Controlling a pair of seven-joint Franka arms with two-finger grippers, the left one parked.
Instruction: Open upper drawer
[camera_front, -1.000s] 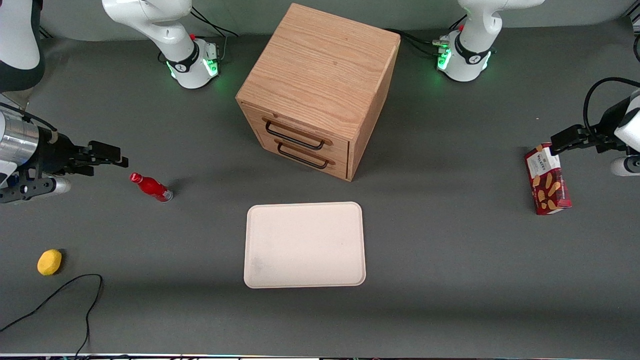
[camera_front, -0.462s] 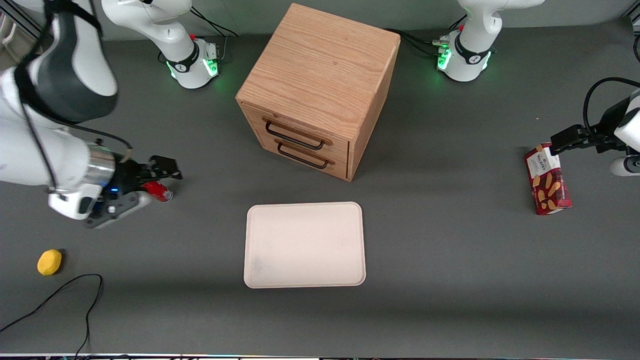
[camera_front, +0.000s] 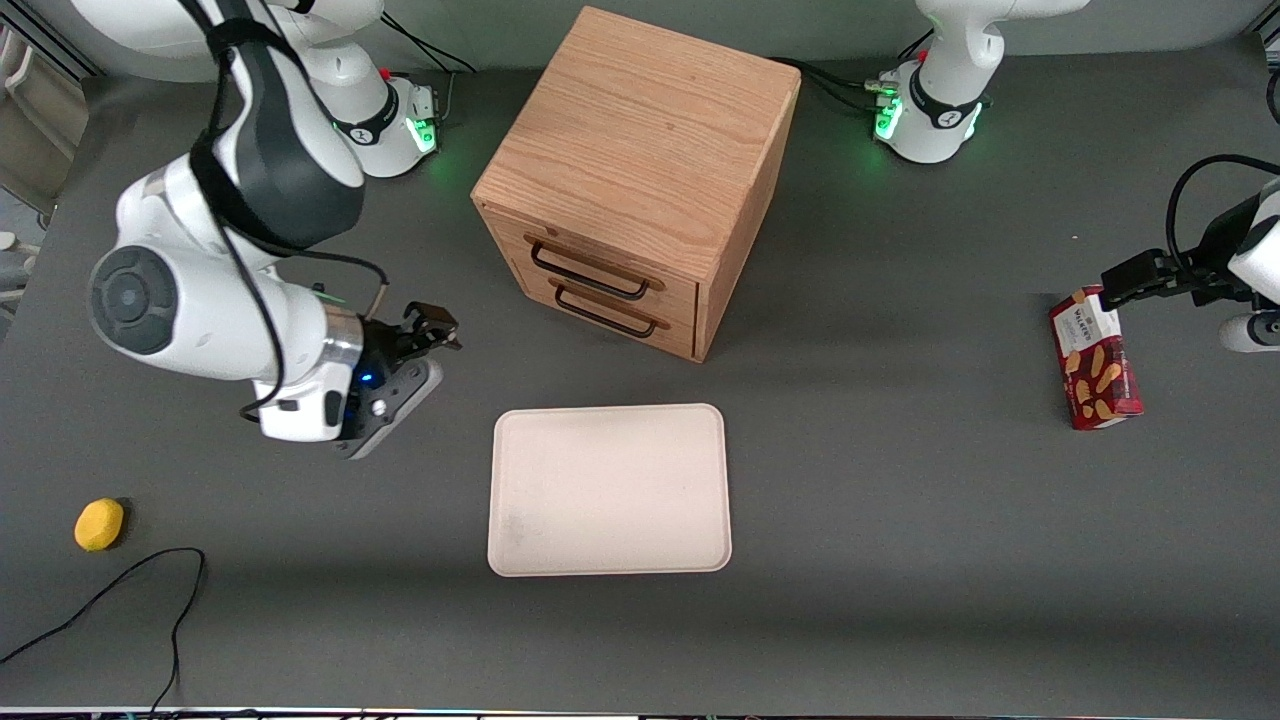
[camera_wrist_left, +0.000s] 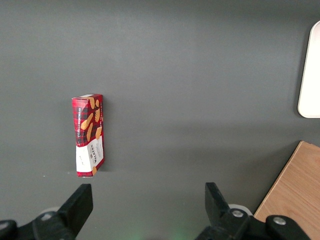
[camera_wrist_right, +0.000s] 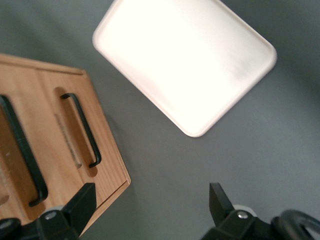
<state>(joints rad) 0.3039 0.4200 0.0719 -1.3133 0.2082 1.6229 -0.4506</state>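
Observation:
The oak cabinet (camera_front: 640, 130) stands at the back middle of the table, both of its drawers shut. The upper drawer (camera_front: 585, 258) carries a thin black wire handle (camera_front: 588, 280) and sits above the identical lower drawer (camera_front: 625, 305). My gripper (camera_front: 437, 328) hovers open and empty over the table, apart from the cabinet toward the working arm's end and a little nearer the front camera than the drawer fronts. In the right wrist view both drawer fronts show: the upper drawer (camera_wrist_right: 12, 165), the lower drawer's handle (camera_wrist_right: 82, 130), and my gripper (camera_wrist_right: 150, 205) over bare table.
A cream tray (camera_front: 608, 490) lies nearer the front camera than the cabinet. A yellow object (camera_front: 99, 524) and a black cable (camera_front: 150, 570) lie toward the working arm's end. A red biscuit box (camera_front: 1095, 360) lies toward the parked arm's end.
My arm has swung from the table's edge toward the cabinet, passing over the red bottle, which it now hides. The drawers have not moved.

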